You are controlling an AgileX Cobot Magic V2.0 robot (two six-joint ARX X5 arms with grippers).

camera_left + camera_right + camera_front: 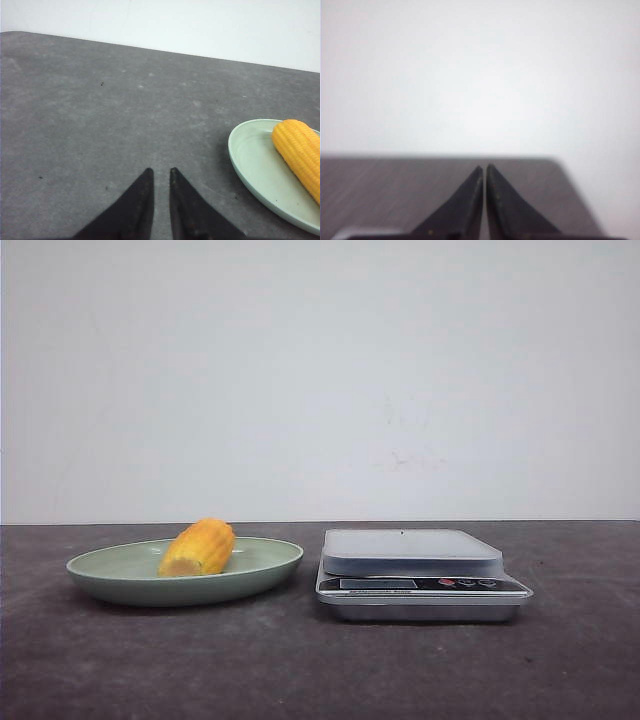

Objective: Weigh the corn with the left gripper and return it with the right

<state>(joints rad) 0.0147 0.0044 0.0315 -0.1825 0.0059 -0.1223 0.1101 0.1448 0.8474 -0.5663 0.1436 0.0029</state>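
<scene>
The corn (199, 547), a stubby yellow-orange cob, lies in a pale green plate (110, 570) at the table's left. It also shows in the left wrist view (300, 152), in the plate (255, 165). A silver kitchen scale (415, 568) stands right of the plate with nothing on its platform. My left gripper (161, 174) hovers over bare table beside the plate, empty, its jaws a narrow gap apart. My right gripper (484, 169) is shut and empty high above the table's near side. Neither gripper shows in the front view.
The dark grey table (300, 660) runs to a white wall behind. The scale's display and buttons (465, 583) face the front. The right wrist view shows a table corner (555, 162).
</scene>
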